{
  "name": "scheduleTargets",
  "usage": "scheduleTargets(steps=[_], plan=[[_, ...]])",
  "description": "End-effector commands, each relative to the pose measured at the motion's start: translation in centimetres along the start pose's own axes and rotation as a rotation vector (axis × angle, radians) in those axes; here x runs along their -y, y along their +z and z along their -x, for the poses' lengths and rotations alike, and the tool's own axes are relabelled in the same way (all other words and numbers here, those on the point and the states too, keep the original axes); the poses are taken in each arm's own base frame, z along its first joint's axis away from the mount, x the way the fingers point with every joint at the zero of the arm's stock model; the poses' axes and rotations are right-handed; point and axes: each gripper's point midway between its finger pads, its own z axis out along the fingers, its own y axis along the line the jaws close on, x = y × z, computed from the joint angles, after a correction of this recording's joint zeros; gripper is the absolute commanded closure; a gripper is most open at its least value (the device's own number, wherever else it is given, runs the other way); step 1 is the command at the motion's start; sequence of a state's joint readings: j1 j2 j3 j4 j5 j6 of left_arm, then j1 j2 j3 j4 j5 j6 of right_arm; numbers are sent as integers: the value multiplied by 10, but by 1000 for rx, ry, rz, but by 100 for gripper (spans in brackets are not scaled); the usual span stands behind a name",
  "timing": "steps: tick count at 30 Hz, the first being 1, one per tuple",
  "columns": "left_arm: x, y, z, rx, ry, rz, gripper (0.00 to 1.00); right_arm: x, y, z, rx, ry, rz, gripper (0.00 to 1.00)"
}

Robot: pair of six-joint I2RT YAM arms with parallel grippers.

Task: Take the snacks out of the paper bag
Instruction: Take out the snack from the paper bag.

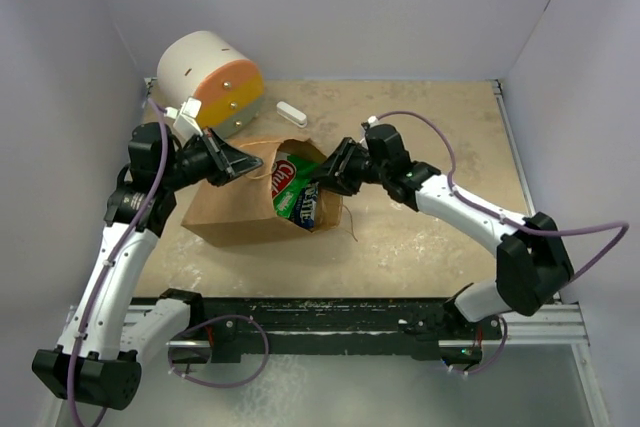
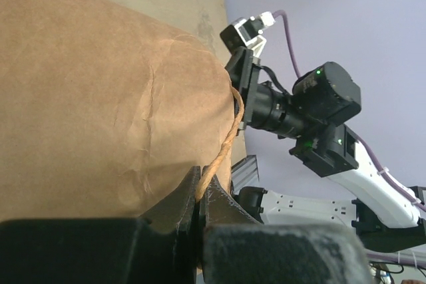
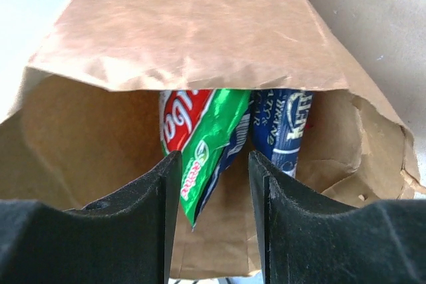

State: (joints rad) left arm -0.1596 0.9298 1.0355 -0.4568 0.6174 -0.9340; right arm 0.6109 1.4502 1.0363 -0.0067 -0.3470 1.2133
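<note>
The brown paper bag (image 1: 232, 212) lies on its side with its mouth facing right. My left gripper (image 1: 250, 168) is shut on the bag's twisted handle (image 2: 223, 151), beside the bag's wall (image 2: 100, 98). My right gripper (image 1: 322, 180) is open at the bag's mouth (image 3: 186, 24). The green chip bag (image 1: 288, 187) with the red-white logo lies inside the mouth, and its lower corner (image 3: 206, 144) hangs between my right gripper's open fingers (image 3: 214, 184). A blue-white pouch (image 3: 283, 121) sits beside it, also showing in the top view (image 1: 309, 208). Other packets are hidden inside.
A white-and-orange cylinder (image 1: 210, 77) stands at the back left, close behind my left arm. A small white bar (image 1: 290, 112) lies behind the bag. Walls enclose the table on three sides. A black rail (image 1: 350, 317) runs along the near edge.
</note>
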Motion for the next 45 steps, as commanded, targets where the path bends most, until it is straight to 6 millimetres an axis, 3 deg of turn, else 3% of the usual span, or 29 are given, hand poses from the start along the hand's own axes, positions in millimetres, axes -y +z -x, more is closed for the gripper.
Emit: scheduleTargets(steps=[1,6,12,13,18,23,30,36,40,45], plan=[[12,-1,5,19,20,-40,100,-13,9,9,75,45,67,54],[14,1,6,14,21,-60,100,4,32,4,60,68,40,56],[12,3,1,-16,21,-59,100,7,52,2,67,84,36,61],[11,3,0,-21,20,-60,100,-3,54,5,73,84,51,61],[11,1,-3,-35,25,-62,100,-3,68,10,81,83,47,64],[6,-3,-9,-53,48,-34,100,-10,66,22,130,32,12,69],[3,-8,-15,-69,62,-22,100,-10,71,25,136,9,6,65],[0,-7,-16,-75,59,-12,100,-25,64,35,170,-46,-2,86],[-5,-7,-12,-52,51,26,100,-44,54,27,133,-61,52,100],[-7,-8,1,-19,63,98,100,-71,27,25,135,-105,104,100]])
